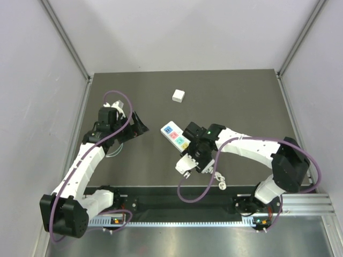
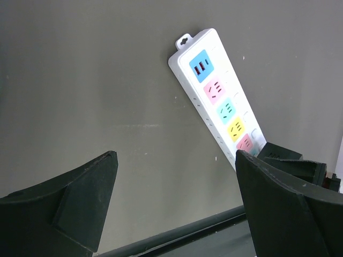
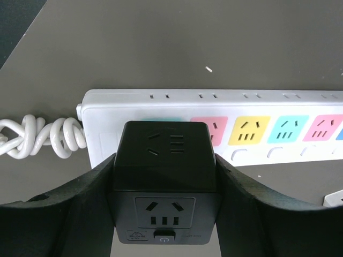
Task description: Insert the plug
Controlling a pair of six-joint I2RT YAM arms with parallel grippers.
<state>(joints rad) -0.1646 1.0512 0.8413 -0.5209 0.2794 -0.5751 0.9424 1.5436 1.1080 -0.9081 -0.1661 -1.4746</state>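
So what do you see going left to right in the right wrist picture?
White cord → black cube → pink socket → yellow socket → teal socket → another pink socket.

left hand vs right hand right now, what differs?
Left hand is wide open and empty; right hand is shut on the black cube adapter. Left hand stands apart from the power strip, off its blue-socket end; right hand is over its cord end. Both have black fingers.

Top camera looks down; both close wrist cameras share the power strip (image 2: 220,101).
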